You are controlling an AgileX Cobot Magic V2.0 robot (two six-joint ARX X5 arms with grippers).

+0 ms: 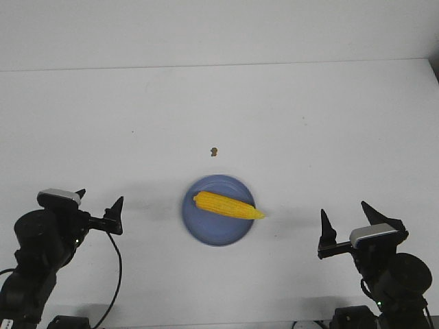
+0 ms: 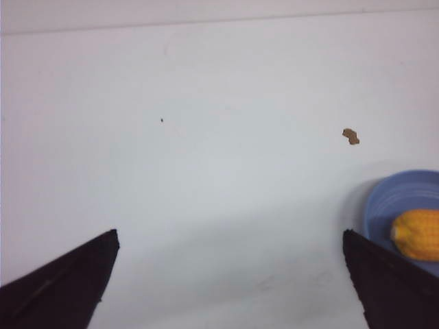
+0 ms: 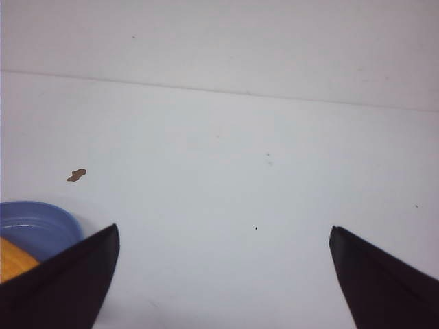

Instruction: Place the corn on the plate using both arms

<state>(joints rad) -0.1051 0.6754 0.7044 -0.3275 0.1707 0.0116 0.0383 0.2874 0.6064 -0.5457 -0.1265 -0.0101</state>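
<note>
The yellow corn (image 1: 228,205) lies across the periwinkle-blue plate (image 1: 206,226) near the table's front centre, its pointed tip just over the plate's right rim. My left gripper (image 1: 100,201) is open and empty, well left of the plate. My right gripper (image 1: 345,214) is open and empty, well right of it. In the left wrist view the plate (image 2: 384,205) and the corn's blunt end (image 2: 417,234) show beside one finger. In the right wrist view the plate (image 3: 34,226) and a sliver of corn (image 3: 12,259) show behind one finger.
A tiny brown speck (image 1: 214,151) lies on the white table (image 1: 309,123) just behind the plate; it also shows in the left wrist view (image 2: 350,136) and the right wrist view (image 3: 76,175). The table's far edge meets a white wall.
</note>
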